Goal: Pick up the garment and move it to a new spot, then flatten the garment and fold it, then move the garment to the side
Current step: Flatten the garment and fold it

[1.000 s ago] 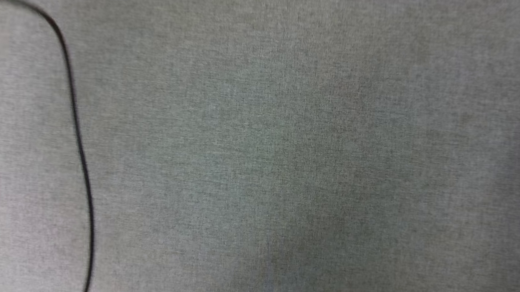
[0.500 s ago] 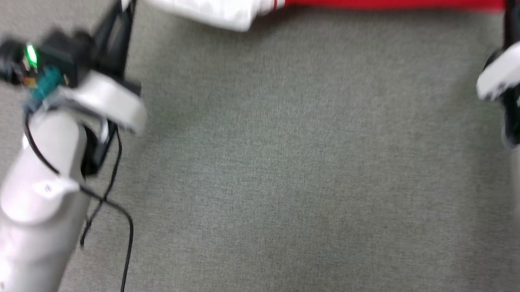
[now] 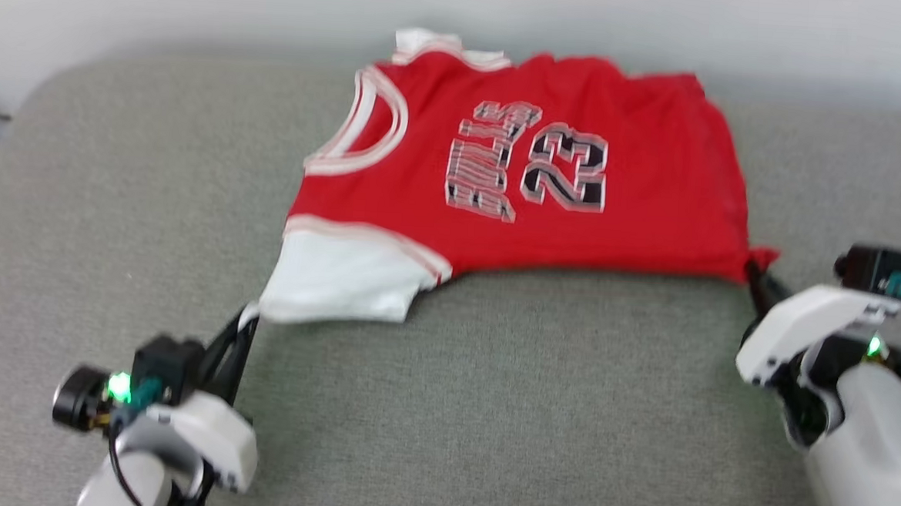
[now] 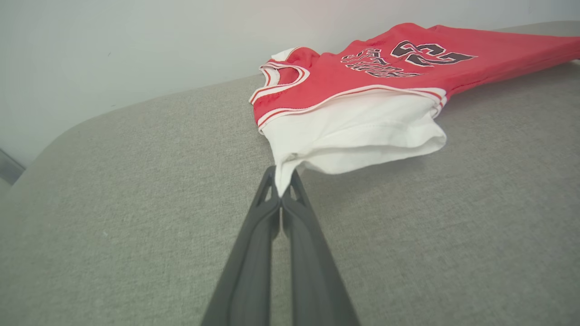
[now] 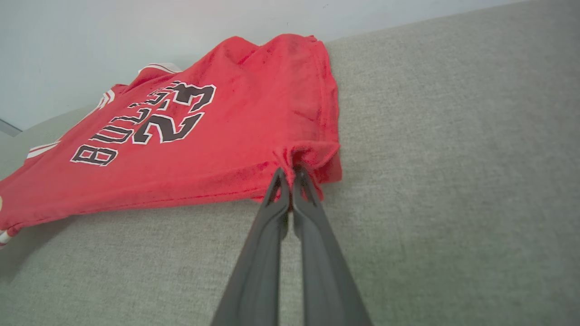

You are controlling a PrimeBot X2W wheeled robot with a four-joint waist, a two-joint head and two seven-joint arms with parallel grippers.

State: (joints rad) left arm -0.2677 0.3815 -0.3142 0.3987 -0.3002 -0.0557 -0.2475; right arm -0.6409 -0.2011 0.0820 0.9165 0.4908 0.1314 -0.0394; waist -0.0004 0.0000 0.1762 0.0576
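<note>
Grey fabric-covered bench (image 3: 488,409) with a red garment (image 3: 654,202) spread on its far half.
Woven, felt-like grey cover, rounded at the far left corner, far edge up against a pale wall (image 3: 201,1). Spread face up close to that wall, neck opening toward the left, hem toward the right, black white-edged lettering (image 3: 524,168) across the chest. White short sleeve (image 3: 341,278) at the near left, raised slightly off the cover, shadow beneath. Near right hem corner bunched and lifted as well, far side of the cloth flat on the cover.
</note>
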